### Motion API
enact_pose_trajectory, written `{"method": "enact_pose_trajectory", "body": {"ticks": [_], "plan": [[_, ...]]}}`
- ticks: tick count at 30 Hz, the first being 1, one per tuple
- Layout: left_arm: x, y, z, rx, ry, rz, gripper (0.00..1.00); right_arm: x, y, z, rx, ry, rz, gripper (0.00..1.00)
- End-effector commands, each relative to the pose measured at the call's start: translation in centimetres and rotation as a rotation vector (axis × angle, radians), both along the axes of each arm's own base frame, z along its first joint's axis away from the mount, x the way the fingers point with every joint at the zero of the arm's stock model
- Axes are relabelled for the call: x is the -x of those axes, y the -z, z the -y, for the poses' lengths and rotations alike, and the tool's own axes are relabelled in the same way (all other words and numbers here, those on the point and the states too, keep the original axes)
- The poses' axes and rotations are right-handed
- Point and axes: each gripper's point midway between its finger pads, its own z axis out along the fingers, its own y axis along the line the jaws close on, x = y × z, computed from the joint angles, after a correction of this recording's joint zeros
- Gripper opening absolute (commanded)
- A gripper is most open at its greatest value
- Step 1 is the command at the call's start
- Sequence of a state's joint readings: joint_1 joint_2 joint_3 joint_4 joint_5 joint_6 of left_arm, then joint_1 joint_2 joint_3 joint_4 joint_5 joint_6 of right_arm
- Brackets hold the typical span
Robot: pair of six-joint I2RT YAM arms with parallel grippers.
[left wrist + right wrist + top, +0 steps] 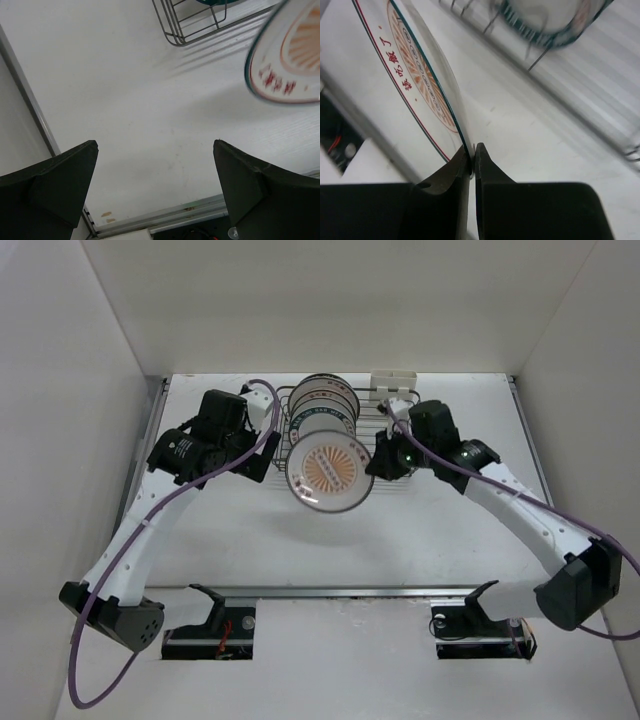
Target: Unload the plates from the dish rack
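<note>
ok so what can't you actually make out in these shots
- Count of racked plates: top view, they overlap, and the held plate covers the dish rack front.
- Lettering on racked plates: right wrist view, blurred.
- Held plate's far side: left wrist view, cut by the right edge.
- Dish rack's far end: left wrist view, cut by the top edge.

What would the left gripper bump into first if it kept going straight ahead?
Probably the bare white table, seen between the open fingers of the left gripper. The plate and dish rack lie off to the side, though depth is unclear.
</note>
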State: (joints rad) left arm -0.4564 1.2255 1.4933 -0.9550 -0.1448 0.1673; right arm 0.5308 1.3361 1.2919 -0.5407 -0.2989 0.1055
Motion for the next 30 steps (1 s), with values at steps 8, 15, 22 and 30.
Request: {"method": "enact_pose_trajectory", "body": {"ticks": [8,15,22,30], "plan": [[1.1,1.5,-2.0,-0.039,-0.088,0.007,1.0,8.7,7.0,-6.9,-0.239,-0.189,-0.358,0.0],[1.5,3.2,-3.7,-0.104,-0.159,-0.004,1.0,8.7,13.8,-9.7,-0.194,-0.138,-0.535,0.0],[1.6,3.3,-5.1,-0.16,-0.207,0.013,1.0,7.2,17.4,-11.8,-0.153,-0.068,-0.589,0.13],[1.6,3.0,-5.4,-0.171,-0.21,0.026,1.0,8.1,17.1,-11.1,-0.047,-0.021,-0.515,0.61]]}}
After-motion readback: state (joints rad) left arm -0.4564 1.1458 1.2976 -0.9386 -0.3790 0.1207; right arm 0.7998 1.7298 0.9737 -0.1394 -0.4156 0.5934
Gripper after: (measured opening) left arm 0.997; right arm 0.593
